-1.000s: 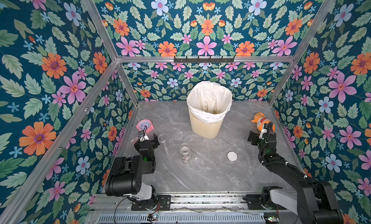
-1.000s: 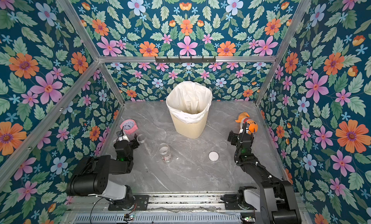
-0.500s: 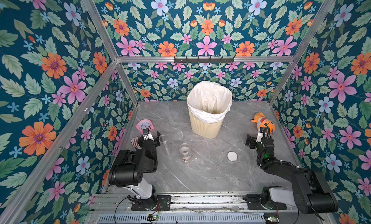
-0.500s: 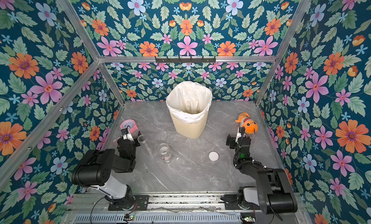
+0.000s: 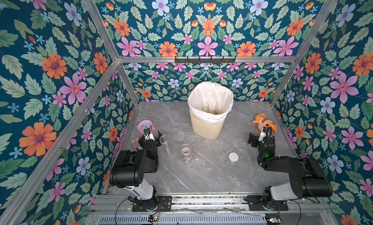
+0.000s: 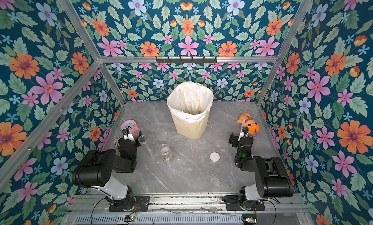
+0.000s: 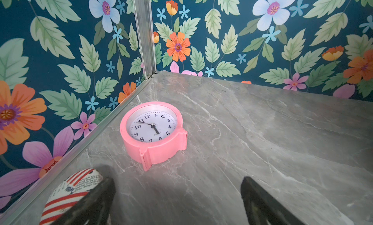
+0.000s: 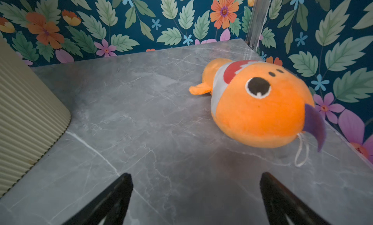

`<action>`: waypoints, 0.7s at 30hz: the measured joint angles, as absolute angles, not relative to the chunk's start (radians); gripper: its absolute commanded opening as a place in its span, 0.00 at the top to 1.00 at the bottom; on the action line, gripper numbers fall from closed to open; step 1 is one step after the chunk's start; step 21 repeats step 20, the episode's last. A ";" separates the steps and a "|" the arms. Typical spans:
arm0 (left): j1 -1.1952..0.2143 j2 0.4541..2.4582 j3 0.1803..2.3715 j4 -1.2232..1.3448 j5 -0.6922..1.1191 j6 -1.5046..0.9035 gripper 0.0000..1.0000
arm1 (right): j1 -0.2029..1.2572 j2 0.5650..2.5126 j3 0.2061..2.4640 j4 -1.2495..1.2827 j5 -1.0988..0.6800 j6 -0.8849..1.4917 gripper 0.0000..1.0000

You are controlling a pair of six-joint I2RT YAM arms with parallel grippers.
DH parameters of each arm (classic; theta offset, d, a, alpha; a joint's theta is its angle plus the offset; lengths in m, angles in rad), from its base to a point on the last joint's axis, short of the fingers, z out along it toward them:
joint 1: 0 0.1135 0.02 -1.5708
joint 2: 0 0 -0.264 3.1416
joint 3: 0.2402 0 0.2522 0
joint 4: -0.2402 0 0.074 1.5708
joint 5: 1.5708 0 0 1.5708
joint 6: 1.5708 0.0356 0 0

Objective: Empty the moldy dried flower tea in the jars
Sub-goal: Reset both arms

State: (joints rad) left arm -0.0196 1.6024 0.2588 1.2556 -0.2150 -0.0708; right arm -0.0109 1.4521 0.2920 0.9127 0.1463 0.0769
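A grey marbled desk (image 5: 201,173) is enclosed by teal floral walls (image 5: 201,22); a black hook rail (image 5: 204,60) is mounted on the far aluminium bar (image 5: 145,59).

I have the labelled jar (image 5: 185,153) standing upright and uncapped near the middle of the tabletop (image 5: 201,173): a small clear cylinder, its white label with red marks low on the wall. Its white disc lid (image 5: 233,156) lies flat well off to its right. The plain jar (image 5: 164,142) sits to the left and a little farther back, mouth open; it seems upright, though its clear wall is faint. Its clear lid (image 5: 241,146) lies flat just behind the white one. I can't make out the tea from here.
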 measured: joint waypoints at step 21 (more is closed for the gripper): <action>-0.024 1.605 0.267 1.254 -0.219 -0.067 0.00 | -0.010 1.454 0.292 0.916 0.146 0.081 0.01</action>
